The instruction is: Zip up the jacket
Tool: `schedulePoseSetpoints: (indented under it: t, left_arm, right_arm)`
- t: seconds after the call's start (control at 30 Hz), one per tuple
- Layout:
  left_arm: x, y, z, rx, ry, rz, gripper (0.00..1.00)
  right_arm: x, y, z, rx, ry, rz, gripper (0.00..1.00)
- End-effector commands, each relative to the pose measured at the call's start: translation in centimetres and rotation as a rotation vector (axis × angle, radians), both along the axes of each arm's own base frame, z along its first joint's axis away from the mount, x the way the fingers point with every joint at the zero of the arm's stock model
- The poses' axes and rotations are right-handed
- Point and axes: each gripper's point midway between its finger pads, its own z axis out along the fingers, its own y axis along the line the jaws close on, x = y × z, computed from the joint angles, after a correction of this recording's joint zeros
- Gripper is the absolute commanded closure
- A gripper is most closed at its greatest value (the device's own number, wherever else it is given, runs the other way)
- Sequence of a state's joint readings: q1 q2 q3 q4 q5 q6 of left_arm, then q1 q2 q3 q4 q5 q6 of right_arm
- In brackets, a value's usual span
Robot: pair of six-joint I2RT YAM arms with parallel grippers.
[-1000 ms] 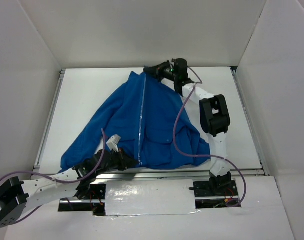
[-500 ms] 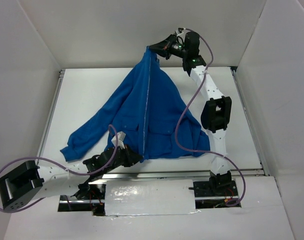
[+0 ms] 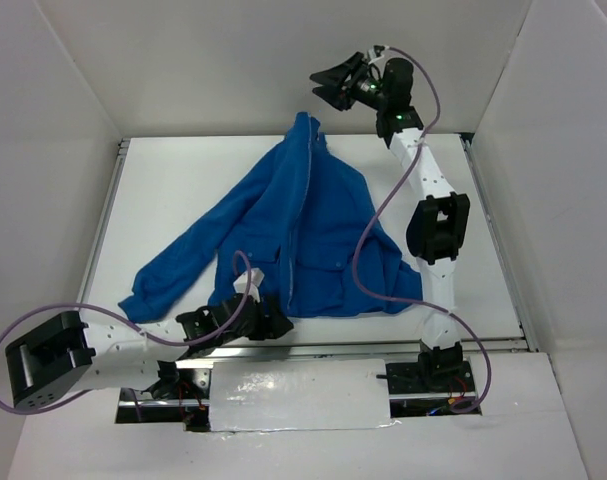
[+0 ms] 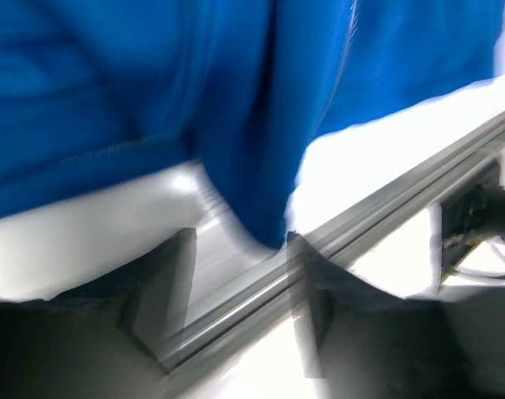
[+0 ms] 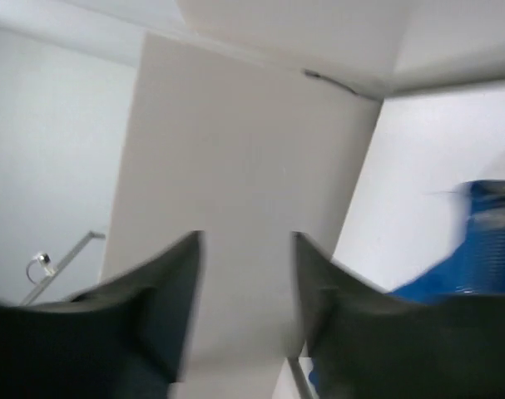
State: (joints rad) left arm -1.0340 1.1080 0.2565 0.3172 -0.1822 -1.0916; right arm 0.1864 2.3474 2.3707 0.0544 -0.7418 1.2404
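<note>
The bright blue jacket (image 3: pixel 283 235) lies spread on the white table (image 3: pixel 173 190), collar at the far end, hem toward the arms. Its light zipper (image 3: pixel 300 230) runs down the middle. My right gripper (image 3: pixel 330 80) hangs open above and to the right of the collar (image 3: pixel 306 128), with nothing between its fingers (image 5: pixel 190 258); in the right wrist view the gripper (image 5: pixel 245 241) faces the wall, the jacket (image 5: pixel 477 249) low at the right. My left gripper (image 3: pixel 271 322) stands open at the hem. The hem's tip (image 4: pixel 269 224) hangs between its spread fingers (image 4: pixel 181 258), unclamped.
An aluminium rail (image 3: pixel 383 347) (image 4: pixel 385 195) runs along the table's near edge. White walls (image 3: pixel 283 60) enclose the table on three sides. Purple cables (image 3: pixel 368 240) trail along both arms, the right one across the jacket. A shiny plate (image 3: pixel 298 395) lies between the arm bases.
Both grippers opened and let go of the jacket. The collar dropped away from the right gripper, which rose and moved right. The left gripper stayed at the hem.
</note>
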Motion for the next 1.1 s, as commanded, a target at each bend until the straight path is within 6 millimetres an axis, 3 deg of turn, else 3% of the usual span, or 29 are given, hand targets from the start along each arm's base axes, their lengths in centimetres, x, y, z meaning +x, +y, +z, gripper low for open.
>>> schedulePoseSetpoints:
  t: [0.0,0.03,0.07,0.13,0.17,0.2,0.23,0.27,0.3,0.33,0.37,0.4,0.43,0.47,0.5,0.57,0.6,0.67,0.7,0.77,0.8,0.83,0.9,0.93,0.97,1.03,1.07]
  left_arm:
    - [-0.6,1.2,0.0,0.124,0.033,-0.010,0.18]
    - [-0.3,1.4,0.6,0.133,0.026,0.003,0.05]
    - [0.3,0.9,2.4,0.113,0.000,0.011,0.01]
    - [0.4,2.5,2.7,0.192,0.007,0.050,0.01]
    - [1.0,2.2,4.8,0.169,-0.017,0.071,0.01]
    - [0.7,3.5,4.7,0.231,0.000,0.088,0.01]
    - [1.6,4.5,5.8,0.247,-0.029,0.150,0.01]
    - [2.4,4.6,8.0,0.238,-0.055,0.189,0.01]
    - [2.9,5.4,8.8,0.259,-0.067,0.225,0.01]
    - [3.4,7.3,9.3,0.323,-0.083,0.286,0.01]
    - [4.8,8.1,11.6,0.307,-0.105,0.350,0.01]
    - [5.2,9.4,12.1,0.346,-0.103,0.384,0.01]
    - [6.4,10.1,14.2,0.340,-0.138,0.420,0.01]
    - [7.7,12.0,15.0,0.352,-0.136,0.498,0.01]
    - [8.3,13.0,15.9,0.354,-0.139,0.532,0.01]
    - [10.1,15.8,18.5,0.346,-0.157,0.624,0.01]
    - [10.5,16.6,20.5,0.326,-0.190,0.646,0.01]
    - [11.2,19.2,22.3,0.350,-0.218,0.730,0.01]
    - [11.3,19.9,24.1,0.343,-0.252,0.752,0.01]
    - [11.0,22.1,25.4,0.389,-0.268,0.819,0.00]
    - [10.8,22.7,26.0,0.415,-0.285,0.825,0.01]
    - [10.5,23.3,27.4,0.412,-0.312,0.844,0.01]
    - [9.6,25.0,28.1,0.462,-0.334,0.889,0.01]
    - [8.8,25.8,28.8,0.469,-0.355,0.906,0.01]
    - [8.1,26.7,28.9,0.495,-0.360,0.924,0.01]
    - [6.9,27.7,29.4,0.511,-0.389,0.925,0.01]
    - [6.4,28.1,29.4,0.520,-0.396,0.929,0.01]
  right_arm:
    - [-2.0,-4.3,10.7,0.043,-0.291,-0.096,0.37]
    - [-2.2,-4.6,11.2,0.043,-0.298,-0.101,0.33]
    - [-2.7,-5.0,12.2,0.042,-0.316,-0.105,0.30]
    - [-3.0,-6.4,13.2,0.031,-0.329,-0.131,0.29]
    - [-3.7,-6.9,14.4,0.021,-0.356,-0.143,0.18]
    - [-4.0,-7.7,15.1,0.007,-0.366,-0.163,0.08]
    - [-4.3,-8.2,15.0,-0.018,-0.338,-0.176,0.04]
    - [-5.9,-8.7,16.8,-0.056,-0.385,-0.204,0.00]
    - [-6.6,-9.3,17.2,-0.089,-0.384,-0.229,0.00]
    - [-7.0,-9.7,15.5,-0.145,-0.298,-0.256,0.00]
    - [-9.7,-11.0,18.4,-0.218,-0.393,-0.342,0.00]
    - [-10.2,-11.3,15.7,-0.284,-0.298,-0.364,0.00]
    - [-11.4,-12.1,15.4,-0.362,-0.326,-0.402,0.00]
    - [-12.9,-12.7,15.5,-0.402,-0.336,-0.430,0.00]
    - [-16.0,-13.8,15.0,-0.446,-0.310,-0.474,0.00]
    - [-19.4,-14.8,14.4,-0.518,-0.343,-0.505,0.00]
    - [-22.8,-15.6,13.5,-0.540,-0.342,-0.535,0.00]
    - [-26.0,-16.5,12.4,-0.572,-0.344,-0.567,0.00]
    - [-29.1,-17.1,11.2,-0.582,-0.342,-0.584,0.00]
    - [-31.8,-17.9,9.7,-0.600,-0.338,-0.614,0.00]
    - [-34.4,-18.6,8.4,-0.609,-0.338,-0.646,0.00]
    - [-35.6,-19.1,7.8,-0.622,-0.344,-0.663,0.00]
    - [-37.3,-19.8,5.1,-0.659,-0.311,-0.676,0.00]
    - [-39.3,-20.6,5.2,-0.664,-0.344,-0.721,0.00]
    - [-39.9,-20.1,3.3,-0.662,-0.328,-0.694,0.00]
    - [-42.5,-20.4,3.3,-0.626,-0.392,-0.711,0.00]
    - [-42.6,-20.8,2.2,-0.641,-0.368,-0.725,0.00]
